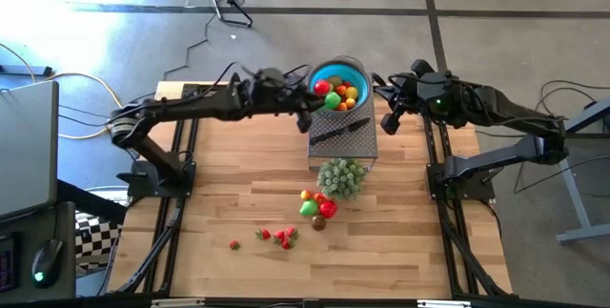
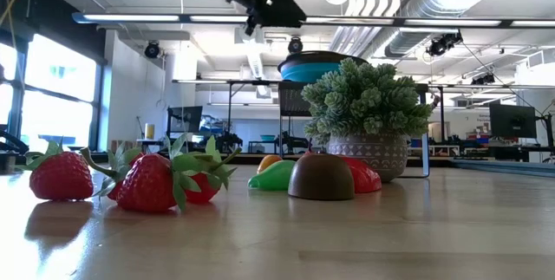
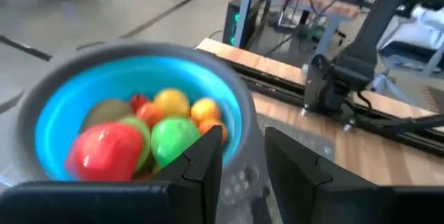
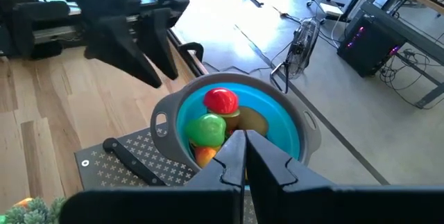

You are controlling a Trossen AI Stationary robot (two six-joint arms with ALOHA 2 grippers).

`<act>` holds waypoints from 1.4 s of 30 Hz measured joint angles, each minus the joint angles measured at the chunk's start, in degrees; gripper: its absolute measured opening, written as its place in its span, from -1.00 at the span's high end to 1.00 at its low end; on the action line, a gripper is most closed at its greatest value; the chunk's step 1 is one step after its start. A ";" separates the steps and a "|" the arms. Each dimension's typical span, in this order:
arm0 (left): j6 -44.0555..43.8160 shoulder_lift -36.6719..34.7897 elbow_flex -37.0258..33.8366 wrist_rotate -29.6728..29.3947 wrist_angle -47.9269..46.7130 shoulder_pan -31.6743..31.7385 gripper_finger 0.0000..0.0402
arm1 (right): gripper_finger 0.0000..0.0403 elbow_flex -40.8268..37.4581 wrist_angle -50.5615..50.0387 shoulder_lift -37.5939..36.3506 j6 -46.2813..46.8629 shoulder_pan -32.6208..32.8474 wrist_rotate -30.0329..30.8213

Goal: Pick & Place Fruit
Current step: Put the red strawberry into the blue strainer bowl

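The pale wooden plank bench (image 1: 238, 203) carries all items. The left arm reaches across its far edge, and the left gripper (image 1: 307, 108) hangs just beside the rim of the round blue bowl with a grey rim (image 1: 340, 84); its jaws stand slightly parted with nothing visible between them, so they are released. The right arm waits on the bowl's other side, the right gripper (image 1: 386, 117) near the rim, jaws clenched on nothing. The bowl sits on a grey patterned board (image 1: 343, 141) alongside a black-handled knife (image 1: 338, 132), with a pale green bushy plant cluster in a pot (image 1: 341, 176) just in front. The small toy fruits (image 1: 338, 93) are split: several lie in the bowl, a mixed clump (image 1: 317, 208) rests beside the plant, and red strawberries (image 1: 281, 236) lie nearer the front edge. Judgement: a drop into the bowl appears complete; the next move calls for the left arm to travel to the loose fruit and descend with jaws widened.
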 joint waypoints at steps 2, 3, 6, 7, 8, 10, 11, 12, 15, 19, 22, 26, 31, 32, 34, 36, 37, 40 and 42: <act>0.18 -3.73 -5.82 0.11 4.34 -0.10 0.48 | 0.98 -0.02 0.12 0.00 -0.02 0.00 0.00; 0.76 -5.58 -7.96 0.13 6.58 -0.47 0.48 | 0.98 -0.02 0.30 0.00 -0.02 0.00 0.00; 2.86 -11.86 -13.93 0.22 9.52 -1.27 0.48 | 0.98 -0.02 0.90 0.00 0.00 -0.01 0.01; 3.37 -13.74 -15.44 0.12 9.57 -1.72 0.48 | 0.98 -0.02 1.10 0.00 -0.01 0.00 -0.03; 3.79 -15.40 -16.63 0.04 9.58 -2.18 0.48 | 0.98 -0.02 1.25 0.00 -0.01 -0.02 0.00; 3.94 -18.94 -18.99 -0.07 8.79 -3.14 0.48 | 0.98 -0.02 1.49 0.00 -0.02 0.00 -0.05; 3.91 -20.55 -19.76 -0.09 8.71 -3.73 0.48 | 0.98 -0.02 1.66 0.00 0.00 -0.02 -0.04; 3.54 -22.10 -20.44 -0.10 8.16 -4.37 0.48 | 0.98 -0.02 1.89 0.00 0.00 0.00 -0.04; -0.50 -25.33 -21.28 -0.07 4.62 -6.36 0.48 | 0.98 -0.02 2.05 0.00 0.00 0.00 -0.15; -10.22 -26.82 -21.42 0.08 -0.03 -9.07 0.48 | 0.98 -0.02 2.20 0.00 0.00 0.00 -0.30; -15.42 -27.08 -21.42 0.14 -0.55 -10.64 0.48 | 0.98 -0.02 2.17 0.00 0.00 0.00 -0.31; -16.19 -27.02 -21.42 0.42 -1.41 -12.09 0.48 | 0.98 -0.02 2.14 0.00 -0.27 0.00 -1.66; -16.19 -26.97 -21.42 0.27 -1.43 -11.98 0.48 | 0.98 -0.02 1.84 0.00 -0.38 0.00 -3.67; -16.18 -26.97 -21.42 0.07 -1.35 -11.97 0.48 | 0.98 -0.02 1.75 0.00 -0.40 0.00 -3.67; -16.18 -26.97 -21.42 -0.02 -1.33 -11.98 0.48 | 0.98 -0.02 1.74 0.00 -0.41 0.00 -3.67; -16.48 -26.97 -21.42 -0.07 -1.20 -11.98 0.48 | 0.98 -0.02 1.72 0.00 -0.41 0.00 -3.67; -16.53 -26.97 -21.42 -0.07 -0.82 -11.98 0.48 | 0.98 -0.02 1.70 0.00 -0.41 0.00 -3.67; -16.63 -26.97 -21.38 -0.06 -0.80 -11.96 0.48 | 0.98 -0.02 1.70 0.00 -0.21 0.00 -3.69; -16.00 -27.11 -21.38 2.14 -2.06 -11.96 0.48 | 0.98 -0.02 1.70 0.00 0.10 0.00 -3.67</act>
